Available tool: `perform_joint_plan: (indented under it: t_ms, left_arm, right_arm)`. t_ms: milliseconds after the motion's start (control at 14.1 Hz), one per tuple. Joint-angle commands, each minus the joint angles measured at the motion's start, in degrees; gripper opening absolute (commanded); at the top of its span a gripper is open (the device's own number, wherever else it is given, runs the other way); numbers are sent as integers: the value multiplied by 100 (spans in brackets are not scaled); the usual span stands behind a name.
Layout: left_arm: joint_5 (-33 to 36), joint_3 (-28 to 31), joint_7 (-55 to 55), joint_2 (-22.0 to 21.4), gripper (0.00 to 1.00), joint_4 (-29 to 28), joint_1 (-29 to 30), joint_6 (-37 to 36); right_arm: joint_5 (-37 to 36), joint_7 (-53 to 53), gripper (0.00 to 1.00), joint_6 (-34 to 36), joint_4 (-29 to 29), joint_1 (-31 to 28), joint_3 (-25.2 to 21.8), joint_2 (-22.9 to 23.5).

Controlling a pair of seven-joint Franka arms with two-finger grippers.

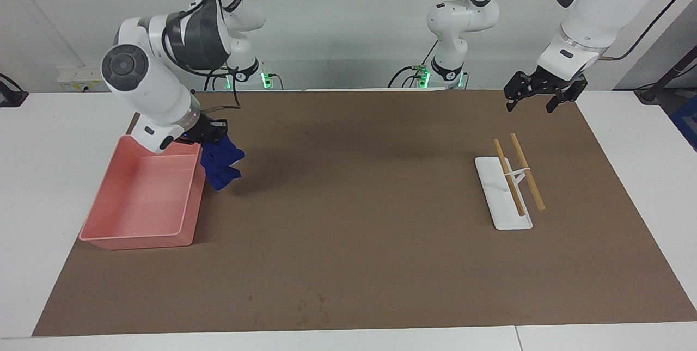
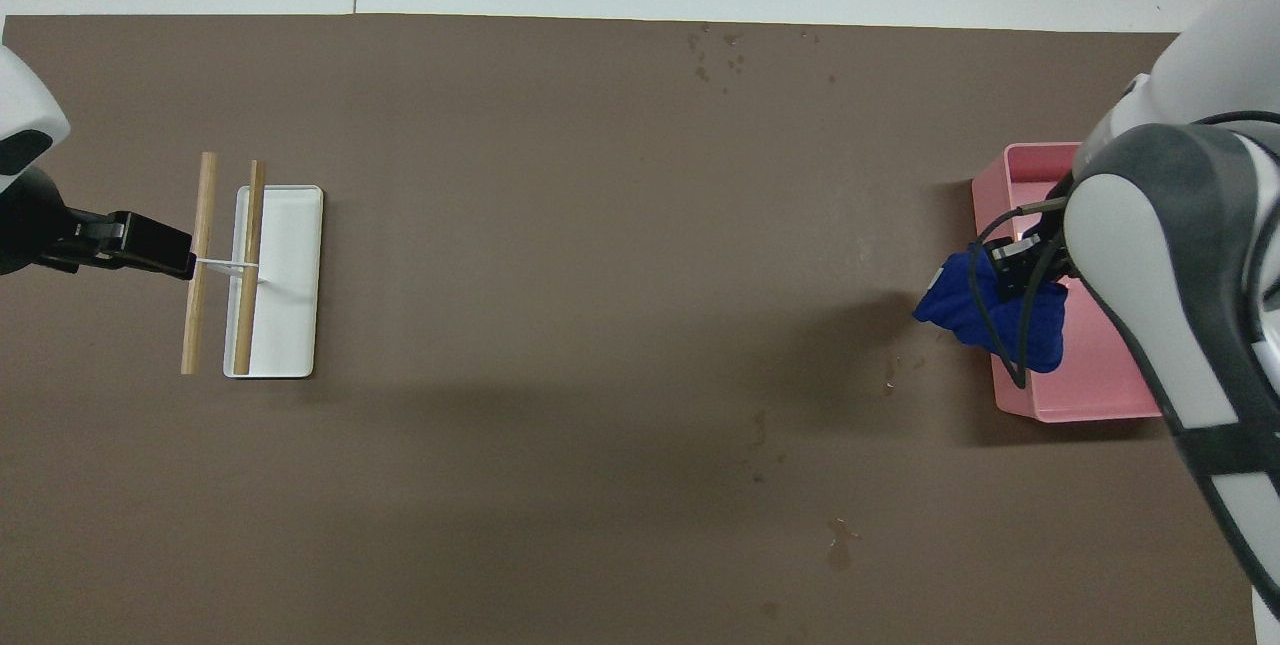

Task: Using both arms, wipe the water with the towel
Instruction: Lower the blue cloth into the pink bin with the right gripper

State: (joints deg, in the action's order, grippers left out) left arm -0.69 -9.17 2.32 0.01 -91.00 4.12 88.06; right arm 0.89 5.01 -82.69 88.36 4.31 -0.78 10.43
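Observation:
The blue towel (image 1: pixel 220 163) (image 2: pixel 985 310) hangs bunched in the air from my right gripper (image 1: pixel 209 136) (image 2: pixel 1015 265), which is shut on its top. It dangles over the brown mat, right beside the pink tray (image 1: pixel 136 198) (image 2: pixel 1090 375), clear of the surface. The water shows as faint dark specks (image 1: pixel 310 307) (image 2: pixel 715 50) on the mat's edge farthest from the robots, with more blotches (image 2: pixel 838 540) nearer to them. My left gripper (image 1: pixel 536 98) (image 2: pixel 160 250) waits open in the air over the left arm's end of the mat, holding nothing.
A white rack with two wooden rods (image 1: pixel 509 188) (image 2: pixel 270 275) lies under and near the left gripper. The pink tray holds nothing. The brown mat (image 1: pixel 359 204) covers most of the white table.

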Motion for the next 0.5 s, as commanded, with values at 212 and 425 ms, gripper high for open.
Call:
perform_joint_plan:
  t_ms: [212,425]
  left_arm:
    - [95,2,14,-159,100,-172,18,9]
    - [95,2,23,-168,100,-172,18,9]
  right_arm:
    - [-273,604,0,33,-3,-123,-107,-762]
    - [-685,1376,0,-106,-30,-220,-107,-762]
